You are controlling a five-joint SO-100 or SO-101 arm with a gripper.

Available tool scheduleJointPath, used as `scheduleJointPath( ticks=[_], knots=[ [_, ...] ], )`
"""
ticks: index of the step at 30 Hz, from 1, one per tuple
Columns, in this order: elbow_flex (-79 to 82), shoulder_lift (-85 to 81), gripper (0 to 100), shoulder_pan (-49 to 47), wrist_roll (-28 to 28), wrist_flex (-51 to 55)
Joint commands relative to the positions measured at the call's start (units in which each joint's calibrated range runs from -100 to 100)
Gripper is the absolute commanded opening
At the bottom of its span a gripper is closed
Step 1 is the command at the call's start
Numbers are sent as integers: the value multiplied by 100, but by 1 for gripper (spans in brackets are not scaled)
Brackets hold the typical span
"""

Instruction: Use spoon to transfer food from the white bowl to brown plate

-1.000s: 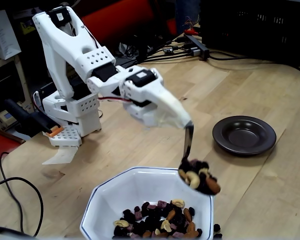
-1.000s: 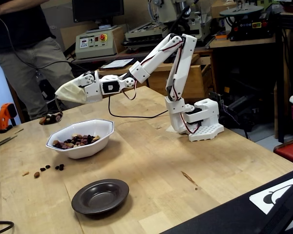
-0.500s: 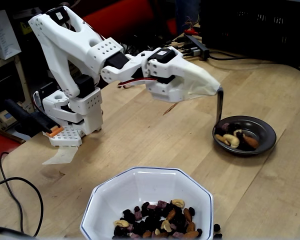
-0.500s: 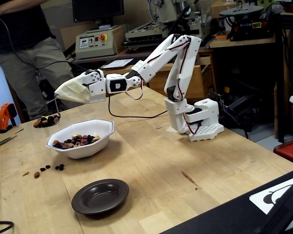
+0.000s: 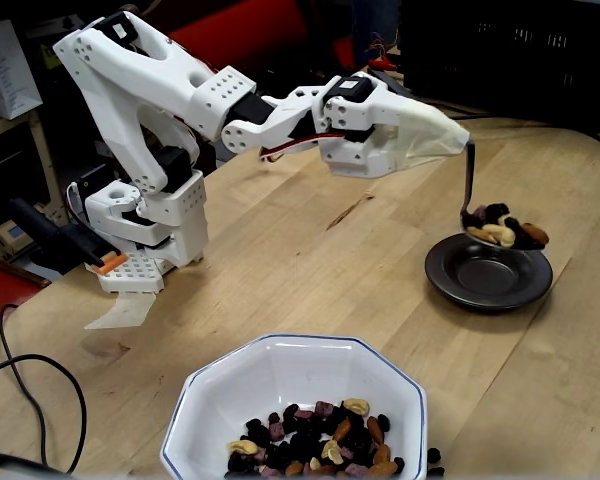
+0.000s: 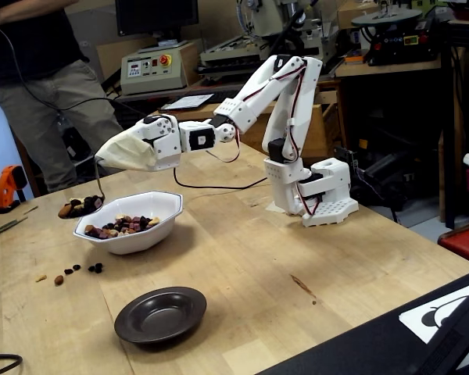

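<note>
Since half a second ago, my arm has stretched further out in a fixed view, and the spoon [image 5: 468, 190] now hangs higher over the brown plate [image 5: 488, 290]. It was down at the plate's rim before. Its load of food [image 5: 504, 232] is on the spoon, just above the far side of the plate and not touching it. In the other fixed view the spoon [image 6: 98, 186] has dropped a little. There it sits far behind the brown plate [image 6: 160, 315], on the far left side of the white bowl [image 6: 133, 233]. The two cameras disagree about where I am, so I trust neither fully.

My gripper [image 5: 464, 143] is wrapped in a pale cover, so I cannot see how the jaws stand. The spoon's handle comes out of the cover's tip and carries weight, so I judge it is clamped firmly. The same holds in the other fixed view, where the gripper [image 6: 100, 158] holds the spoon pointing down.

The plate's sunken centre looks bare in both fixed views, so I judge nothing has been delivered yet. This spoonful must first be tipped out. The white bowl [image 5: 280, 375], well in front of the plate, holds a good pile of nuts and raisins [image 5: 325, 445], so many scoops remain. A few spilled pieces [image 6: 74, 270] lie on the table [image 6: 297, 234], left of the plate.
</note>
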Motion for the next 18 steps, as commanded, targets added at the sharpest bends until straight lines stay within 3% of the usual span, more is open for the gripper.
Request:
scheduleJointPath(
  ticks=[1,18],
  knots=[
    [38,-339,4,-383,15,-26],
    [1020,-519,4,-946,15,-57]
  ],
)
